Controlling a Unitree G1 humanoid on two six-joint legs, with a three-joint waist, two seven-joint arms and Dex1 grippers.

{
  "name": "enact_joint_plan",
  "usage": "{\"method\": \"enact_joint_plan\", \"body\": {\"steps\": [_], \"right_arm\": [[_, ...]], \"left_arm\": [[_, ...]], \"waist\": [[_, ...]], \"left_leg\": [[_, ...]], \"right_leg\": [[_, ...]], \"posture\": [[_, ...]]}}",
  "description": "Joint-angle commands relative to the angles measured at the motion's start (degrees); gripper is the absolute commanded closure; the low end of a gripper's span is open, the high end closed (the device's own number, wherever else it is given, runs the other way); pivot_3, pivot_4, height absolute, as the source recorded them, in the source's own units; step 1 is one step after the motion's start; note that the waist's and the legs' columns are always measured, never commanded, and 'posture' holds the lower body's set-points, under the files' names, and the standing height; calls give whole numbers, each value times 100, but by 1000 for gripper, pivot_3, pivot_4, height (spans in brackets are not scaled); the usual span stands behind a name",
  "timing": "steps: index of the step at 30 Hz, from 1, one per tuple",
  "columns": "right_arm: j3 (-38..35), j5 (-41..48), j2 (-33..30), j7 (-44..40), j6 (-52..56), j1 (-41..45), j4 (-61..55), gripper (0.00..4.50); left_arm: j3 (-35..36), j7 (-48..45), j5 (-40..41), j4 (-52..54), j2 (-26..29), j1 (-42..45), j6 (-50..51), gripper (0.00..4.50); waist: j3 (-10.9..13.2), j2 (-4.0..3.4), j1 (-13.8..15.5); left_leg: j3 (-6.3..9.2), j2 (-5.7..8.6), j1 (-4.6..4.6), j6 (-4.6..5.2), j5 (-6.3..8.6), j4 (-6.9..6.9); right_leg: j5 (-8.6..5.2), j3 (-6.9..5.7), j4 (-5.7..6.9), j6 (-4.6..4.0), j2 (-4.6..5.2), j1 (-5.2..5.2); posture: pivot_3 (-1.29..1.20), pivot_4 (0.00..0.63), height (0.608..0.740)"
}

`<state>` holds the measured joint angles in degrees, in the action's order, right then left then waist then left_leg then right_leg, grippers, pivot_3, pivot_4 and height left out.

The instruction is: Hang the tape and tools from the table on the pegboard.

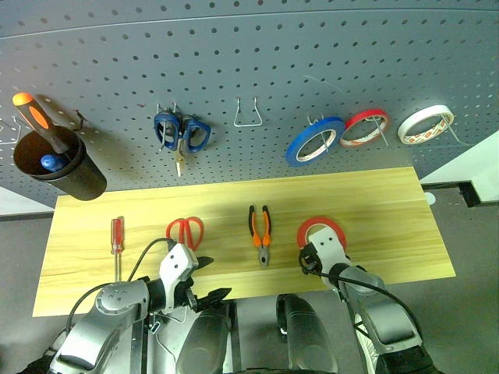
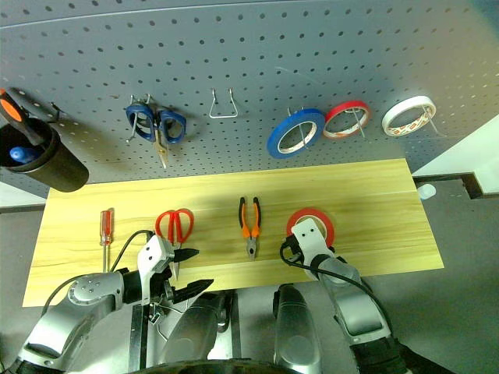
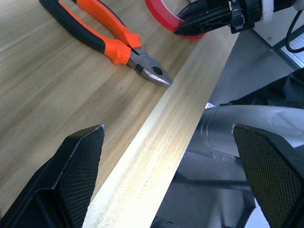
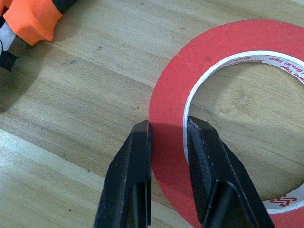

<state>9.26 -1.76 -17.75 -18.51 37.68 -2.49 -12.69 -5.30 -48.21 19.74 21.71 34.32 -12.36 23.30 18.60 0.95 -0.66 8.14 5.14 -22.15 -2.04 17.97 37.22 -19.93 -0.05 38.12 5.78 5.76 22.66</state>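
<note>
On the table (image 1: 390,202) lie, left to right, a small red-handled screwdriver (image 1: 117,234), red-handled scissors (image 1: 185,230), orange-and-black pliers (image 1: 260,227) and the wide red tape (image 1: 321,229). My right gripper (image 4: 167,128) is shut on the tape (image 4: 209,47) at its near rim, with one finger outside the band and one inside the hollow centre. The roll still rests flat on the wood. My left gripper (image 1: 212,279) hangs open over the table's front edge, below the scissors and holding nothing. Its wrist view shows the pliers (image 3: 109,42). The pegboard (image 1: 249,62) rises behind the table.
On the pegboard hang blue-handled scissors (image 1: 181,132), an empty wire hook (image 1: 247,113), a blue roll (image 1: 314,140), a thin red roll (image 1: 365,127) and a white roll (image 1: 425,125). A black cup (image 1: 58,167) at the left holds a bigger orange-handled screwdriver.
</note>
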Motion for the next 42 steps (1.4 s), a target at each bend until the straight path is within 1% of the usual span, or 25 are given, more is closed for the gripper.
{"method": "enact_joint_plan", "body": {"steps": [1, 5, 8, 10, 13, 16, 18, 19, 22, 27, 33, 38, 42], "right_arm": [[-137, 207, -102, -186, -155, -409, -517, 3811], [-551, 625, -228, -490, -510, -920, -1360, 3811], [-1079, 1174, -293, -838, -868, -1688, -2263, 3811], [-1410, 1476, -273, -955, -1043, -2107, -2658, 3811], [-2105, 2092, -90, -978, -1235, -2506, -3113, 3811], [-2630, 2486, 89, -849, -1428, -2699, -3382, 3812], [-2861, 2534, 211, -690, -1587, -2774, -3474, 3812], [-2974, 2478, 276, -551, -1682, -2738, -3450, 3812], [-3431, 2496, 569, 72, -1919, -2275, -3245, 3812], [-3303, 2203, 572, 429, -2017, -1749, -3094, 3812], [-3031, 2203, 494, 476, -2069, -1251, -2995, 3812], [-2959, 2377, 439, 462, -1992, -1256, -3347, 3812], [-3049, 2648, 317, 406, -1870, -1418, -3679, 3812]], "left_arm": [[127, 37, 109, 273, 44, -112, 4, 0], [305, 51, 208, 340, 77, -174, 31, 0], [412, 23, 216, 221, 127, -182, -12, 0], [396, -2, 197, 139, 126, -124, -39, 0], [368, -42, 204, 3, 100, 55, -54, 0], [321, -111, 189, -142, 78, 190, -108, 0], [291, -170, 192, -217, 71, 270, -141, 0], [283, -200, 199, -246, 67, 303, -155, 0], [269, -253, 220, -271, 32, 393, -173, 0], [239, -292, 194, -367, 5, 476, -206, 0], [257, -309, 210, -376, 8, 415, -276, 0], [383, -389, 327, -368, 1, 321, -449, 0], [457, -737, 573, -266, 20, 209, -692, 0]], "waist": [[8, -6, 6], [33, -16, 25], [40, -23, 25], [41, -21, 22], [42, -21, 24], [42, -21, 6], [41, -21, 5], [41, -21, 0], [41, -21, -12], [39, -23, -8], [39, -23, -14], [38, -23, -10], [38, -23, -10]], "left_leg": [[0, 0, 0, 0, 0, 0], [1, 1, -19, 1, 0, -3], [-1, 2, -20, 1, 0, -1], [0, 0, -20, 0, 0, -2], [-1, 0, -20, 0, 0, 1], [0, 0, -18, -2, -1, 7], [0, 0, -17, -4, -2, 6], [0, -1, -16, -4, -2, 4], [-1, 0, -16, -4, -2, 4], [-2, -1, -15, -9, -5, 5], [-5, 0, -15, -9, -6, 7], [-6, 0, -15, -9, -6, 10], [-5, 0, -16, -9, -6, 14]], "right_leg": [[0, 0, 0, 0, 0, 0], [0, -1, -2, 0, 1, 16], [0, -2, -2, 1, 2, 17], [0, -3, -2, 1, 1, 17], [1, -3, -2, 2, 1, 15], [1, -3, 1, 3, 1, 12], [1, -4, 4, 3, 0, 12], [1, -3, 3, 3, -1, 13], [1, -4, 3, 3, -1, 13], [2, -4, 12, 3, -3, 18], [2, -5, 16, 3, -3, 18], [2, -5, 19, 3, -2, 19], [2, -5, 22, 3, -2, 19]], "posture": [[71, 377, 725], [71, 369, 725], [66, 360, 725], [59, 355, 725], [46, 349, 725], [38, 343, 725], [32, 338, 725], [31, 338, 725], [31, 332, 725], [37, 325, 725], [42, 323, 725], [44, 325, 725], [37, 325, 725]]}}
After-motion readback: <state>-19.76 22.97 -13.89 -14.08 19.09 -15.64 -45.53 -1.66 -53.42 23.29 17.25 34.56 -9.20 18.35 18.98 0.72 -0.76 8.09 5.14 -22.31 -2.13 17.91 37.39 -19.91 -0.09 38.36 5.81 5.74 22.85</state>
